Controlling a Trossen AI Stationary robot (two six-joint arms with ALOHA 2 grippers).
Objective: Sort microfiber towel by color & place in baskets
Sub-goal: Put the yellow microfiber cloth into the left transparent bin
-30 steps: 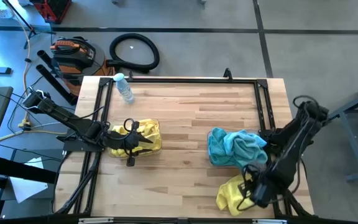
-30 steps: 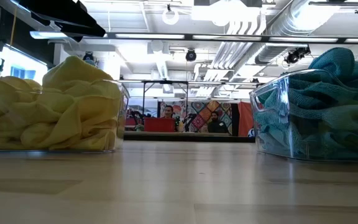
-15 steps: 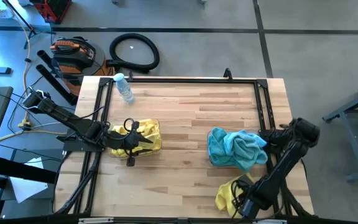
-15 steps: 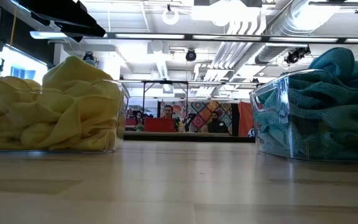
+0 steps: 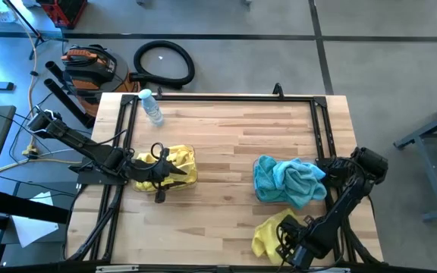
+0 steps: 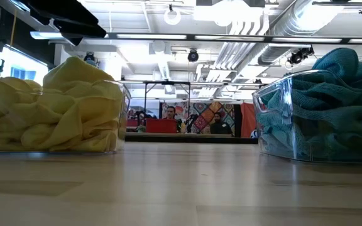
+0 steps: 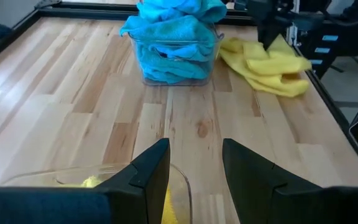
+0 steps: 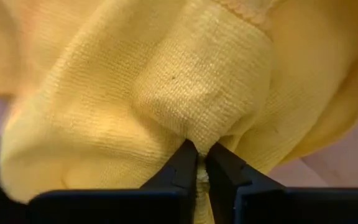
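Right end effector (image 8: 197, 163) is clamped on a fold of the loose yellow towel (image 5: 270, 233) at the near right corner of the table (image 5: 226, 136), just in front of the teal basket. On my right wrist feed the two fingers (image 8: 180, 167) are pinched together with yellow cloth bunched between the tips. From above I see that towel lying crumpled on the wood with the right arm bent down over it. Teal basket (image 5: 261, 193) sits right of centre, heaped with teal towels (image 5: 287, 178) that spill over its rim. Yellow basket (image 5: 190, 155) sits on the left side, full of yellow towels (image 5: 180, 168). Left end effector (image 7: 194, 177) hangs over the yellow basket, fingers apart and nothing between them; its wrist feed looks across bare wood to the teal basket and the loose yellow towel beyond. Water bottle (image 5: 152, 106) with a blue cap lies near the far left corner, well apart from both baskets. Low feed shows both baskets from the side, yellow at left, teal at right.
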